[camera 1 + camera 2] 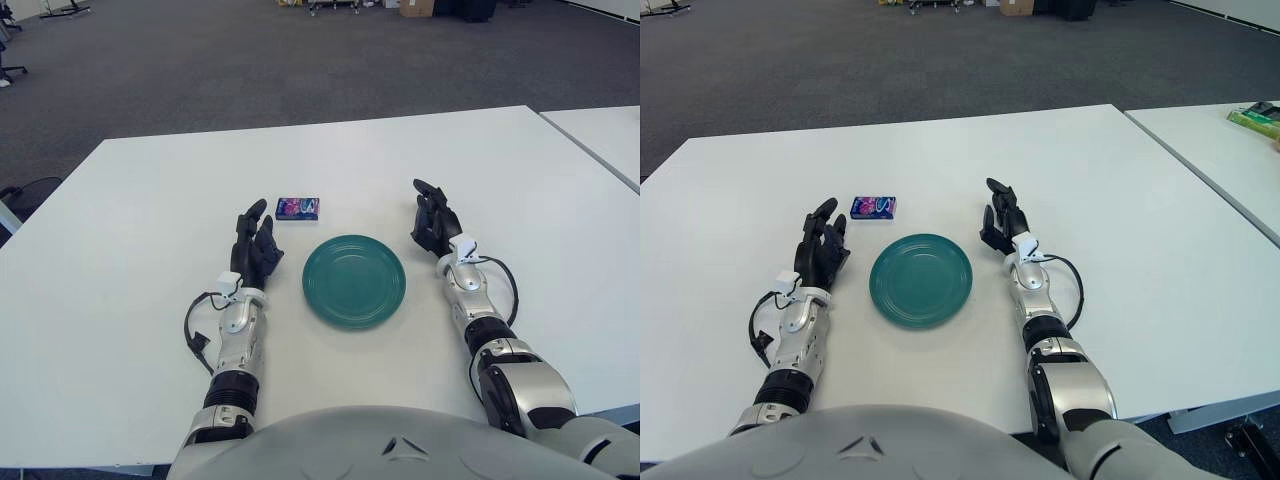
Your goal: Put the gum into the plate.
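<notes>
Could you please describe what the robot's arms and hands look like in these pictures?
Both arms are silver metal segments with black joint rings. The left hand and right hand are black, each with slim fingers and a thumb. A small white block sits at each wrist, and a black cable loops out beside each forearm. No markings are readable.

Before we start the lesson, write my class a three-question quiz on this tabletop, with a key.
1. True or false: the gum pack already lies in the green plate.
2. Which hand shows nearer the gum: A) left hand B) right hand?
3. Fill in: the plate lies ____ the two hands.

Key: 1 false, the pack lies on the white table beyond the plate; 2 A; 3 between. Both hands are open and hold nothing.
</notes>
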Robot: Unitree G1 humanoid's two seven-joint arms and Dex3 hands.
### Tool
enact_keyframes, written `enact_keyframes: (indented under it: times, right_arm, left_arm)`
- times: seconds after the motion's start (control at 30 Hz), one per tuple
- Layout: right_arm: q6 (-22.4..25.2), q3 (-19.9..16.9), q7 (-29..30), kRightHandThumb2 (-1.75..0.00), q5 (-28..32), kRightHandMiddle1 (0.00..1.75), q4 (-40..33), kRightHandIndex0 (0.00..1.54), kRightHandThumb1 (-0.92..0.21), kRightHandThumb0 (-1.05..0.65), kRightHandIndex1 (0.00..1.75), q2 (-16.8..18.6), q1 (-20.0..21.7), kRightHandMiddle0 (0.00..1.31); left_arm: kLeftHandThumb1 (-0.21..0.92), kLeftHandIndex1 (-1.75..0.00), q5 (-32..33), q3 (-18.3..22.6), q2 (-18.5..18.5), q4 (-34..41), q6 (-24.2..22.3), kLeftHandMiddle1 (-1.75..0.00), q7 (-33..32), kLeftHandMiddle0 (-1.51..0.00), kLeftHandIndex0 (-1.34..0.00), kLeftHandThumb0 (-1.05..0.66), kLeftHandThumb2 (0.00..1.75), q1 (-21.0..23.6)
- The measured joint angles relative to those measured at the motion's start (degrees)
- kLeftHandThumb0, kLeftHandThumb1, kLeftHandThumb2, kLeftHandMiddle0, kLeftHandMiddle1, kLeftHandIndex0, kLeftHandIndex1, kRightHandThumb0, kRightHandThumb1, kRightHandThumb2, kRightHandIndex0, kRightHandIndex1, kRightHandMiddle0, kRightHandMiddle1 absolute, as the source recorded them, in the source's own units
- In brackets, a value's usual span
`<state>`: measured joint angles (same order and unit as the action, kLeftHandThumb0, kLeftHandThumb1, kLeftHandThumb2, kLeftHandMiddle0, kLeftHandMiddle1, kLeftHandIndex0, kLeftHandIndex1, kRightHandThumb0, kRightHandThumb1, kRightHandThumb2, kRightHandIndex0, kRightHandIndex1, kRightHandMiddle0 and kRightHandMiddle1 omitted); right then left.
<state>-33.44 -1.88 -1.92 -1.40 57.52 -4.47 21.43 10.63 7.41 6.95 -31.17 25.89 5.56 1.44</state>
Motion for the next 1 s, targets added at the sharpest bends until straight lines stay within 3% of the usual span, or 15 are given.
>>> enact_keyframes:
  times: [0.1, 0.3, 0.5, 0.77, 1.0]
  right_arm:
    - [0.1, -0.2, -0.2, -0.93, 0.1, 0.52, 0.0, 0.18, -0.92, -0.78, 0.01, 0.1, 0.1, 0.0]
    - [0.4, -0.6, -0.3, -0.93, 0.1, 0.52, 0.0, 0.18, -0.92, -0.78, 0.01, 0.0, 0.2, 0.0]
    - [0.9, -0.6, -0.2, -0.94, 0.0, 0.53, 0.0, 0.18, -0.92, -0.79, 0.01, 0.0, 0.4, 0.0]
    - [0.9, -0.6, -0.1, -0.93, 0.0, 0.54, 0.0, 0.18, -0.92, -0.8, 0.0, 0.1, 1.8, 0.0]
    - [0.7, -0.8, -0.1, -0.93, 0.0, 0.56, 0.2, 0.18, -0.92, -0.8, 0.0, 0.1, 2.0, 0.0]
  left_arm:
    - [0.92, -0.72, 0.0, -0.2, 0.0, 1.1, -0.2, 0.0, 0.1, -0.29, 0.0, -0.78, 0.88, -0.4]
    - [0.92, -0.72, -2.6, -2.0, -0.2, 10.8, -6.7, 0.0, -3.1, -0.28, 0.0, -0.77, 0.87, -4.0]
    - [0.92, -0.74, -13.5, -2.5, -2.3, 15.7, -8.2, -0.01, -12.3, -0.29, -0.01, -0.79, 0.84, -2.8]
    - [0.92, -0.85, -33.3, -5.2, -10.6, 11.7, -6.1, -0.02, -27.3, -0.34, -0.08, -0.94, 0.71, 6.3]
    - [0.92, -0.98, -49.9, -12.6, -19.7, -0.6, -11.9, 0.0, -36.6, -0.28, -0.15, -1.04, 0.54, 18.8]
